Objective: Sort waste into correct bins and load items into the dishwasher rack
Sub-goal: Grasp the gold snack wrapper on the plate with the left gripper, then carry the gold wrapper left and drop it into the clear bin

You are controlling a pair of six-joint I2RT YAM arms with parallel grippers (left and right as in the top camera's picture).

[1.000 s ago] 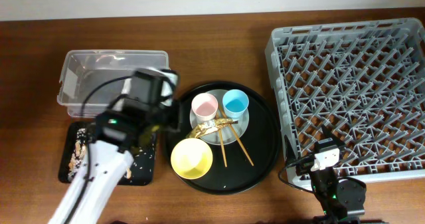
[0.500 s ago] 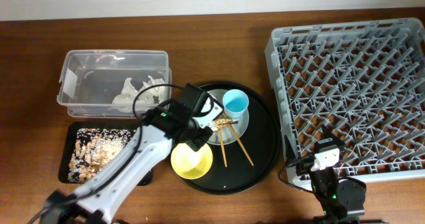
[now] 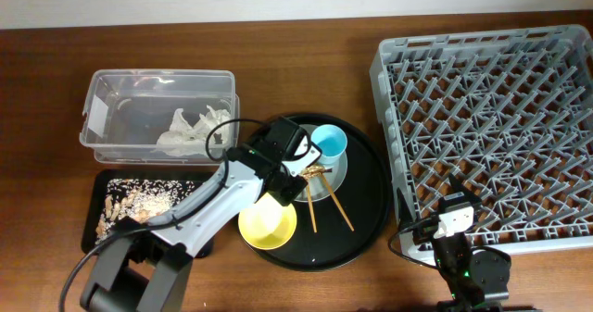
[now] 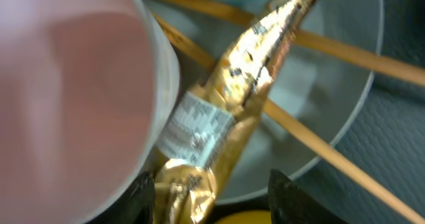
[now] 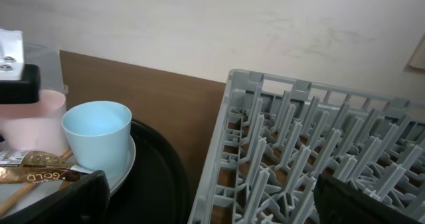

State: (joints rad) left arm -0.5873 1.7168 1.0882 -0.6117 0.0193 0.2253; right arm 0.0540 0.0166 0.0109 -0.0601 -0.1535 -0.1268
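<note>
My left gripper (image 3: 285, 173) is open, low over the pale grey plate (image 3: 335, 175) on the round black tray. In the left wrist view its fingers (image 4: 216, 192) straddle the lower end of a gold foil wrapper (image 4: 232, 98) lying across the chopsticks (image 4: 319, 151). The pink cup (image 4: 66, 84) fills that view's left side and is hidden in the overhead view. The light-blue cup (image 3: 329, 143) and yellow bowl (image 3: 267, 224) stand beside it. White napkins (image 3: 190, 127) lie in the clear tub (image 3: 102, 99). Food scraps (image 3: 139, 201) lie in the small black tray (image 3: 100, 178). My right gripper (image 3: 454, 224) is open and empty.
The grey dishwasher rack (image 3: 491, 118) fills the right side, and its near wall and pegs show in the right wrist view (image 5: 299, 151). The round black tray (image 3: 366, 201) sits between the bins and the rack. My right arm rests at the front table edge.
My left arm swung right from over the clear tub to the round tray and came down beside the pink cup. The napkins now show in the tub. The right arm stayed still.
</note>
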